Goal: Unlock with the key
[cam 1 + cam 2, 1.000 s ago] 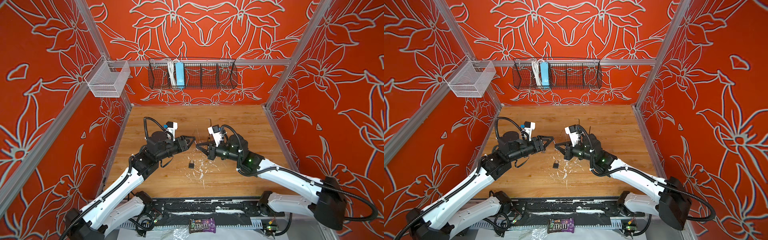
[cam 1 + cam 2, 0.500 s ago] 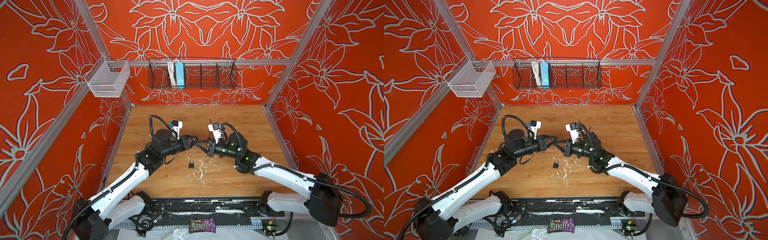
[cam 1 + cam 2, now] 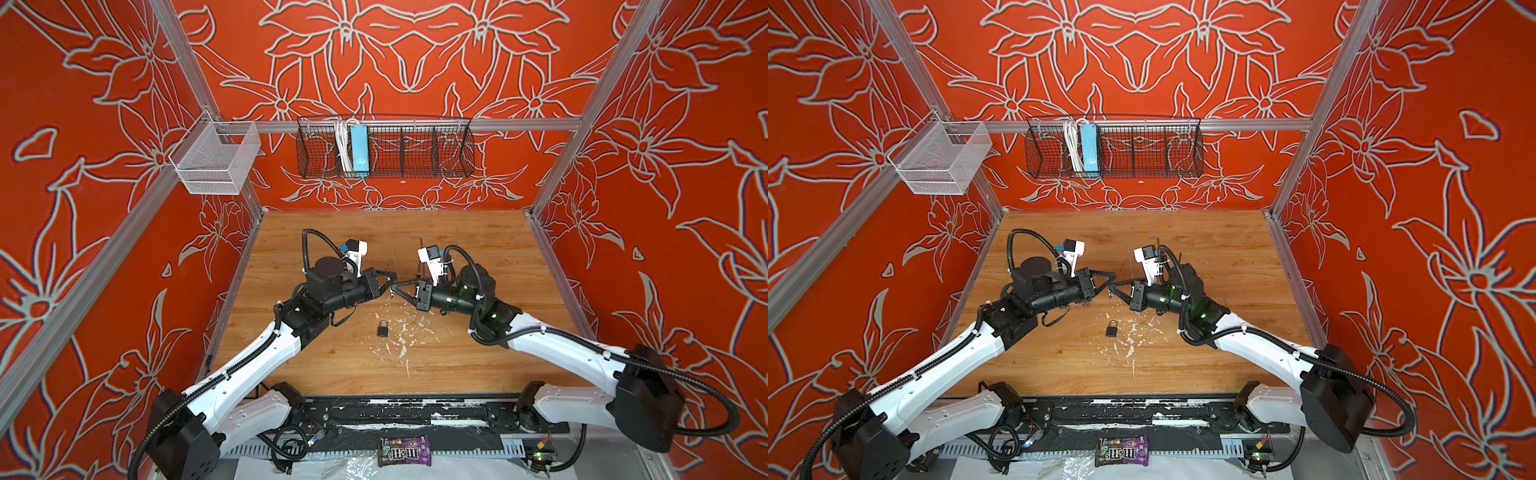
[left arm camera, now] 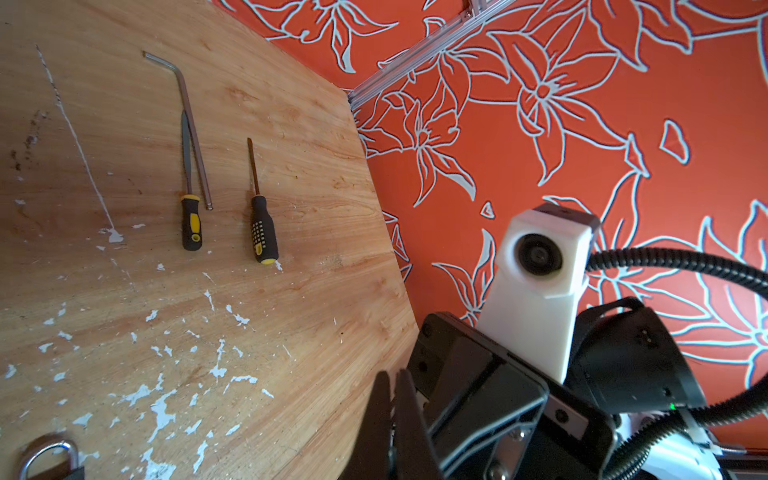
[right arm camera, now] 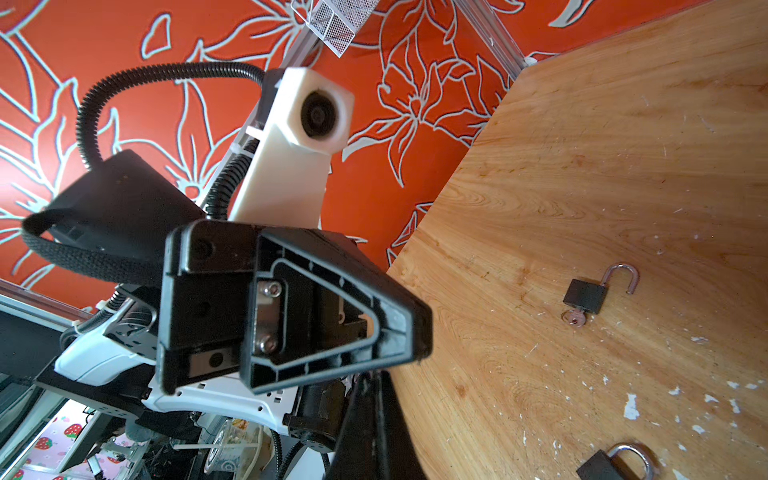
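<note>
The left gripper (image 3: 388, 280) and right gripper (image 3: 397, 287) meet tip to tip in the air, above and just behind the closed padlock (image 3: 382, 328) on the wooden table (image 3: 457, 365). The left fingers (image 4: 380, 415) are pressed together, as are the right fingers (image 5: 365, 424); whether they pinch anything cannot be told. An open padlock (image 5: 585, 296), with the key (image 5: 574, 319) in its keyway, lies apart from the closed padlock. Two screwdrivers (image 4: 191, 222) and a hex key (image 4: 193, 124) lie farther behind the closed padlock.

A small black padlock (image 3: 382, 328) with a closed silver shackle lies flat on the wooden worktop (image 3: 457, 357) among white flecks. The right wrist view shows a second black padlock (image 5: 585, 296) lying nearby, shackle swung open, small key (image 5: 574, 318) in its base.
</note>
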